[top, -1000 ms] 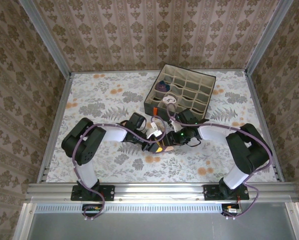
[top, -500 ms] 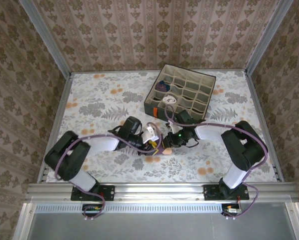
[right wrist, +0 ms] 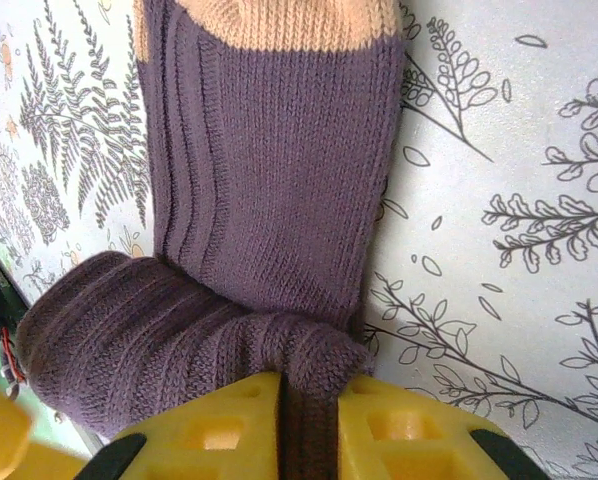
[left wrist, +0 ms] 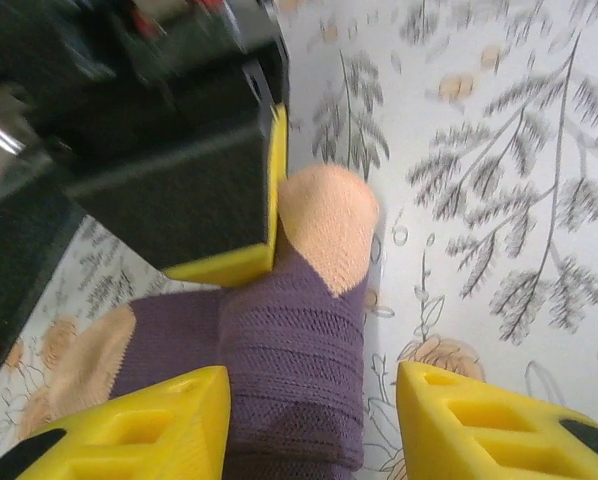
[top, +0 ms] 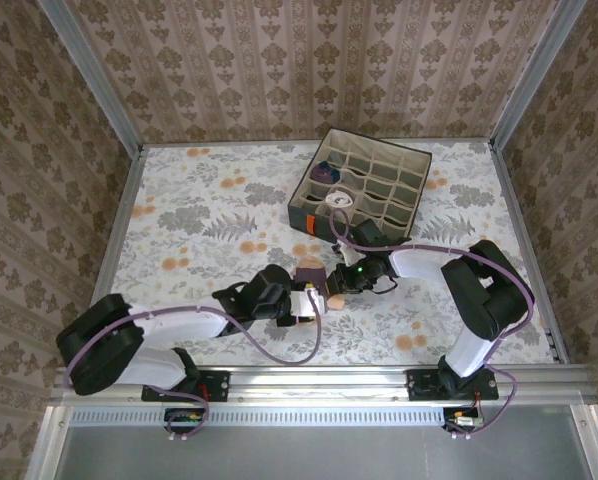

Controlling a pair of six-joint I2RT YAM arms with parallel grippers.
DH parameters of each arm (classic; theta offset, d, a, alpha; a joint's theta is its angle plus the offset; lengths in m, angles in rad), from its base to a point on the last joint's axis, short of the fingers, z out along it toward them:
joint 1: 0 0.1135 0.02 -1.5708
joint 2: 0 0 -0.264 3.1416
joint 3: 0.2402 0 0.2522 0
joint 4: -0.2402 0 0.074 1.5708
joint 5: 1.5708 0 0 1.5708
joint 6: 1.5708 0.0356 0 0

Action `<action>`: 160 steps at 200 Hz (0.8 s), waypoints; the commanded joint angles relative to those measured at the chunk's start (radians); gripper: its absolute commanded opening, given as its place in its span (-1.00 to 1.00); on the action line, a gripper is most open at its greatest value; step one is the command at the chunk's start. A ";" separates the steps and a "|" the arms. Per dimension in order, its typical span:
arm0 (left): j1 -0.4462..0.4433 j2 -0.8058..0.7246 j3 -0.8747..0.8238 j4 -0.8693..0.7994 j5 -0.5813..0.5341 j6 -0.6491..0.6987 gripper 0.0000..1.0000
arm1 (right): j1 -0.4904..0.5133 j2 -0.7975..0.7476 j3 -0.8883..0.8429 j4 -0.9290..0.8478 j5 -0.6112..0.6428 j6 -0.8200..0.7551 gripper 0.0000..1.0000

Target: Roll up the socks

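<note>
- Purple ribbed knit sock with tan toe (right wrist: 279, 180), part-rolled, lies mid-frame.
- Right gripper (right wrist: 309, 425) pinches its rolled end; left gripper (left wrist: 314, 420) gapes astride it.
- We judge it soft, light, floppy; grip the thick roll.

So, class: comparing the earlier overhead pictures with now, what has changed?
The left arm sank low and swung toward the near edge; the left claw, open, drew back a little over the purple sock. The right claw closed on the sock's rolled end. The fabric box did not move.
</note>
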 commanded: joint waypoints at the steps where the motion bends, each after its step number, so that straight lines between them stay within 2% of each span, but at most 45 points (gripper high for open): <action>1: -0.025 0.089 0.067 -0.066 -0.114 0.053 -0.17 | 0.015 0.034 0.001 -0.102 0.055 -0.004 -0.57; 27: -0.029 0.177 0.108 -0.091 -0.138 -0.008 -0.32 | 0.030 0.019 0.014 -0.115 0.045 -0.024 -0.50; 55: -0.026 0.234 0.170 -0.192 -0.121 -0.102 -0.66 | 0.030 -0.022 0.007 -0.119 0.040 -0.032 -0.48; 78: -0.020 0.277 0.223 -0.287 -0.067 -0.159 -0.85 | 0.026 -0.052 0.002 -0.116 0.024 -0.041 -0.39; 97: 0.001 0.313 0.273 -0.365 -0.007 -0.206 -0.87 | 0.017 -0.085 -0.011 -0.089 0.012 -0.041 -0.27; 124: 0.074 0.362 0.338 -0.458 0.111 -0.289 -0.94 | -0.002 -0.142 -0.043 -0.027 0.006 -0.023 -0.13; 160: 0.179 0.370 0.336 -0.454 0.287 -0.383 -0.98 | -0.008 -0.216 -0.076 0.026 0.035 -0.021 -0.05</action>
